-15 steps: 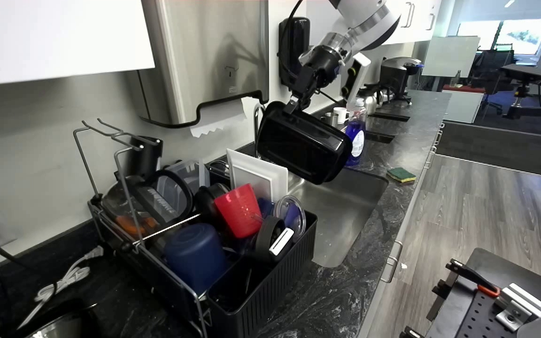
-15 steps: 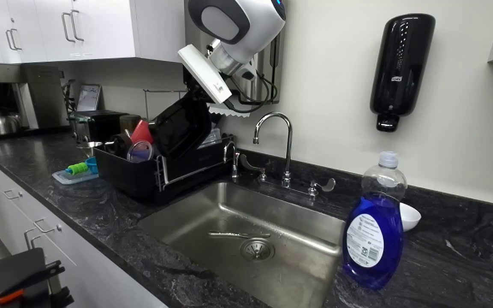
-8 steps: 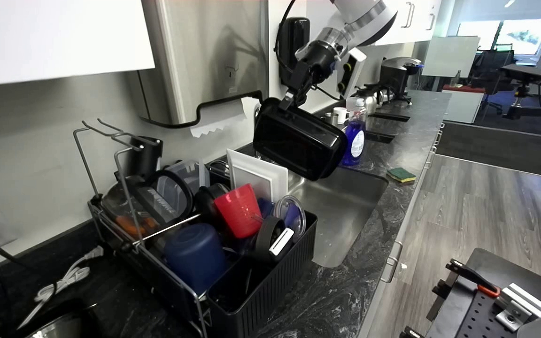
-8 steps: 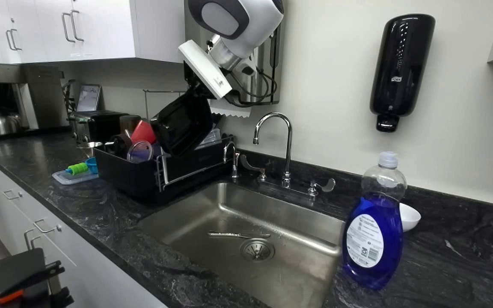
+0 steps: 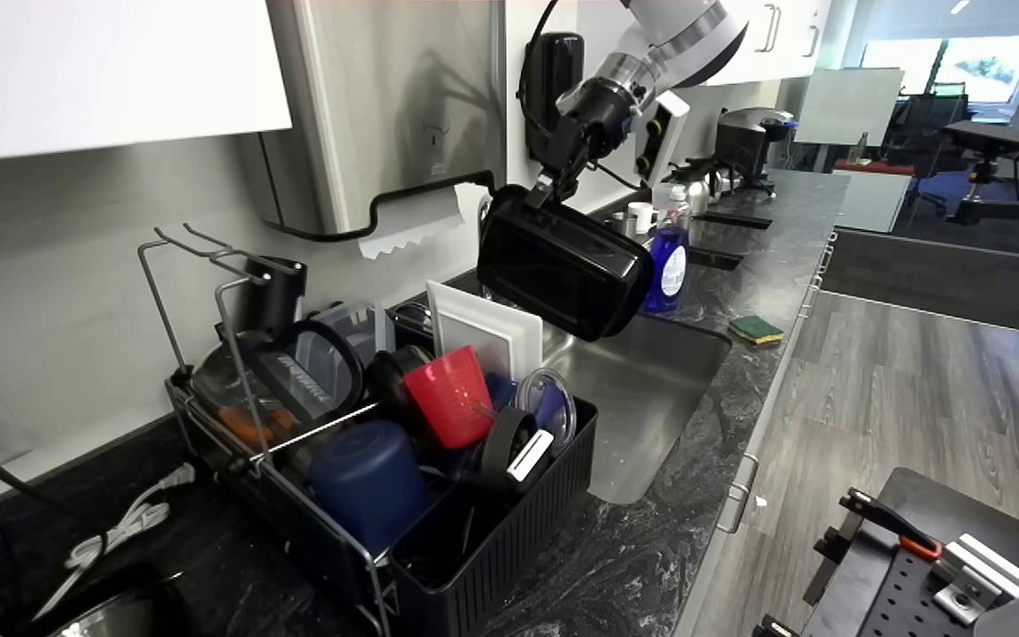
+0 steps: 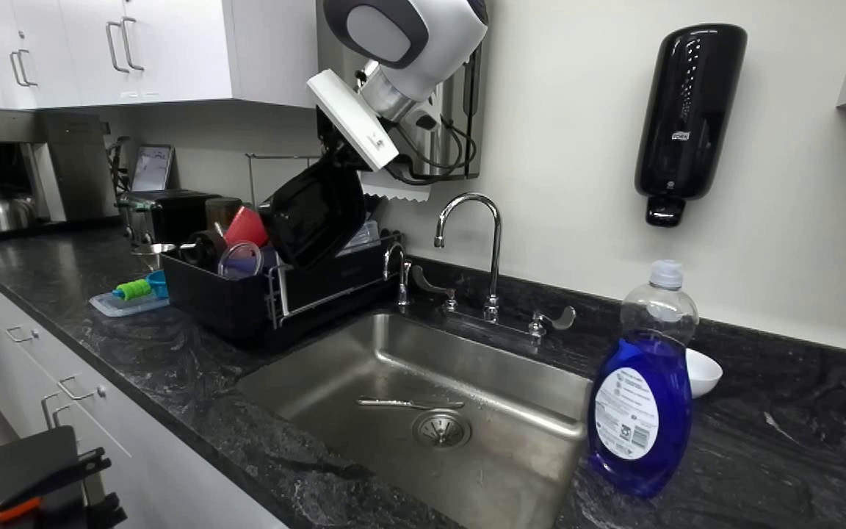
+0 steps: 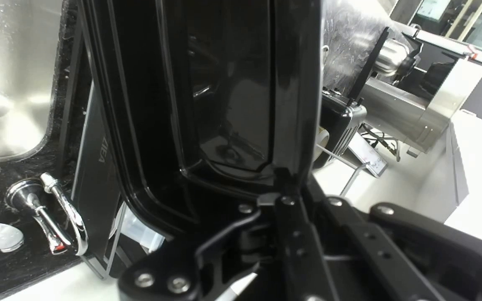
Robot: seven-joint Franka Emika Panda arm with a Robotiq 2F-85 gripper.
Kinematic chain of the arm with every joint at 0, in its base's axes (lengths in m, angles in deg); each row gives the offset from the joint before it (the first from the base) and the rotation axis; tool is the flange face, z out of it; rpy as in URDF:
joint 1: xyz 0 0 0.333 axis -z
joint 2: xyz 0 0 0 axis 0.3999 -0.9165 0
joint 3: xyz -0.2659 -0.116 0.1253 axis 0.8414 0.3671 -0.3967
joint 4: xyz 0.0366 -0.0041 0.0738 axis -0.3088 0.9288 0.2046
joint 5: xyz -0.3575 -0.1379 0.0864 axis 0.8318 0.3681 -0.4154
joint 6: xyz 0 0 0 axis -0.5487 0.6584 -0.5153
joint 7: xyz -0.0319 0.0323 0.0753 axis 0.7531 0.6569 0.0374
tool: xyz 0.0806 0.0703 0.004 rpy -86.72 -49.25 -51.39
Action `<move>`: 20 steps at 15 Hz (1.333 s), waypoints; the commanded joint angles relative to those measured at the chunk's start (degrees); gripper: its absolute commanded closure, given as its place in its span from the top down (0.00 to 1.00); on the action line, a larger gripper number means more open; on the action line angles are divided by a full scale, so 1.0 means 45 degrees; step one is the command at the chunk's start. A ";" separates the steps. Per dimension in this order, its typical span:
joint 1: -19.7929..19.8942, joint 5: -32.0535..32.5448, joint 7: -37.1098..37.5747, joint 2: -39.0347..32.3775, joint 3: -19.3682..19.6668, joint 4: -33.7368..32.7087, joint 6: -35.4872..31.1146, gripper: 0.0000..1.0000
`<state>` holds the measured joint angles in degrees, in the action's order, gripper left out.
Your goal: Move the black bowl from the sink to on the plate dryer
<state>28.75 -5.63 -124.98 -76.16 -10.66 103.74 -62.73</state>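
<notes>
The fingers (image 5: 543,189) pinch the rim of the black bowl (image 5: 563,265). The bowl hangs tilted in the air, higher than the sink (image 6: 518,463) and near the plate dryer (image 6: 353,272); I cannot tell whether bowl and dryer touch. In the dryer sit a red cup (image 5: 448,398), a blue container (image 5: 370,487) and a white square dish (image 5: 492,336). A slim metal utensil (image 6: 408,404) lies in the sink by the drain (image 6: 441,428). A bottle of blue liquid (image 6: 640,411) stands on the desk (image 6: 783,455) beside the sink.

Spreads around sink (image 6: 511,463) as dark marbled table (image 6: 173,389). Carries plate dryer (image 6: 206,301) just beside sink, blue soap bottle (image 6: 643,411) near opposite side, white bowl (image 6: 705,373), partly hidden, near bottle, green-and-yellow sponge (image 5: 755,330) near front edge.
</notes>
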 commanded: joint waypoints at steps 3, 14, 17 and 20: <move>0.0002 0.0013 0.0015 -0.0010 0.0019 -0.0039 0.0050 0.07; -0.0052 -0.0123 -0.0014 0.0902 -0.0069 -0.0083 0.0624 0.02; -0.0214 -0.0227 -0.0003 0.1630 -0.0106 -0.0376 0.1220 0.02; -0.0555 -0.0367 -0.0012 0.2191 -0.0200 -0.0539 0.1571 0.02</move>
<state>27.13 -6.18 -124.87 -67.16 -11.33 101.51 -57.03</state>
